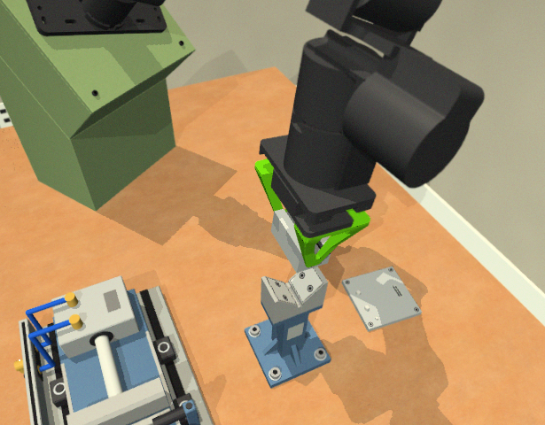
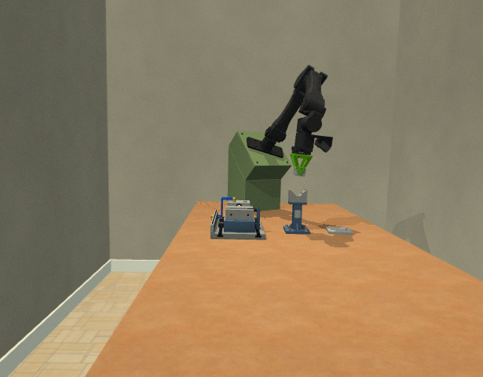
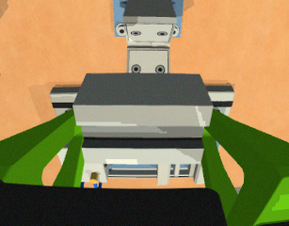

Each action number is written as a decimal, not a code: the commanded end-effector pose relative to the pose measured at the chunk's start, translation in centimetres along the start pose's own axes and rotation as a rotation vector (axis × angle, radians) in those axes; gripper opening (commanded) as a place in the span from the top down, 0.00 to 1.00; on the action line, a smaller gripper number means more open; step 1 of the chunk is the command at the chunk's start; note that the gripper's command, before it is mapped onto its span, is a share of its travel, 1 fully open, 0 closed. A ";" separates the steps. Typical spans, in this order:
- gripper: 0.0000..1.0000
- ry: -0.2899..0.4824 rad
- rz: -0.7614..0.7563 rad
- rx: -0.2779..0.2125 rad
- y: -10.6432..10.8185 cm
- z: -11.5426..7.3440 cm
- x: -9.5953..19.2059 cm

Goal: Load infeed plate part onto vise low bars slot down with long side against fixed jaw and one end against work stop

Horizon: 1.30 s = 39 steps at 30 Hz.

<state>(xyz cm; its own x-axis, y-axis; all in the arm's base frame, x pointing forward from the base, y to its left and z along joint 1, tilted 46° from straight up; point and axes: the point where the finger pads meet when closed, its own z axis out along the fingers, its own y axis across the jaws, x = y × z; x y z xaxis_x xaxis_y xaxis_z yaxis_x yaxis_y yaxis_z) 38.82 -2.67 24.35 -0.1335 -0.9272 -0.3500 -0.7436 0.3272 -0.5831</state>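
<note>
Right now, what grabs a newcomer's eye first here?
The bright green gripper on the black arm, shut on the grey metal block and hanging just above the grey V-block on its blue stand. Next, the big green pedestal behind, and the blue-grey vise front left.

Arm (image 2: 287,111) rises from base, elbow high, forearm dropping near vertical. Gripper (image 1: 308,247) points down, green fingers clamped on part (image 3: 140,104), held aloft.

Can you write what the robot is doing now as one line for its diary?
gripper: shut on block | place: above V-block, not touching | plate: bare | vise: open
</note>
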 end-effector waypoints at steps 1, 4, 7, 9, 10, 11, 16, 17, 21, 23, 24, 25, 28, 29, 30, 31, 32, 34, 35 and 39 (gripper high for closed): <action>1.00 0.035 -0.001 0.048 -1.0 -2.0 -0.5; 1.00 0.060 0.000 0.049 -1.0 -2.0 -0.5; 1.00 0.073 0.005 0.051 -1.1 -2.1 -0.2; 1.00 0.088 0.001 0.049 -1.0 -2.0 -0.5; 1.00 0.097 0.001 0.049 -1.0 -2.0 -0.5; 1.00 0.107 0.001 0.049 -1.0 -2.0 -0.5; 1.00 0.167 0.010 0.015 -0.7 -0.7 0.0; 1.00 0.178 0.010 0.015 -0.7 -0.7 0.0; 1.00 0.220 0.009 0.024 -0.8 -1.0 -0.1; 1.00 0.220 0.009 0.024 -0.8 -1.0 -0.1; 1.00 0.231 0.009 0.026 -0.8 -1.1 -0.2; 1.00 0.245 0.010 0.015 -0.7 -0.7 0.0; 1.00 0.280 0.011 0.015 -0.7 -0.7 0.0; 1.00 0.290 0.010 0.021 -0.7 -0.9 -0.1; 1.00 0.301 0.010 0.025 -0.8 -1.1 -0.2; 1.00 0.314 0.010 0.021 -0.7 -0.9 -0.1; 1.00 0.327 0.011 0.016 -0.6 -0.7 0.0; 1.00 0.351 0.011 0.016 -0.6 -0.7 -0.1; 1.00 0.363 0.011 0.016 -0.6 -0.7 -0.1; 1.00 0.398 0.011 0.016 -0.6 -0.7 -0.1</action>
<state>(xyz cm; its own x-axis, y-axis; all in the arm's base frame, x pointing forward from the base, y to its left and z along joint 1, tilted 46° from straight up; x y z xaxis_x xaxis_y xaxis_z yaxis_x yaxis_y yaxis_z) 39.23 -2.04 24.34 -0.3336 -0.9389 -0.0851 -0.7476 0.3185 -0.5829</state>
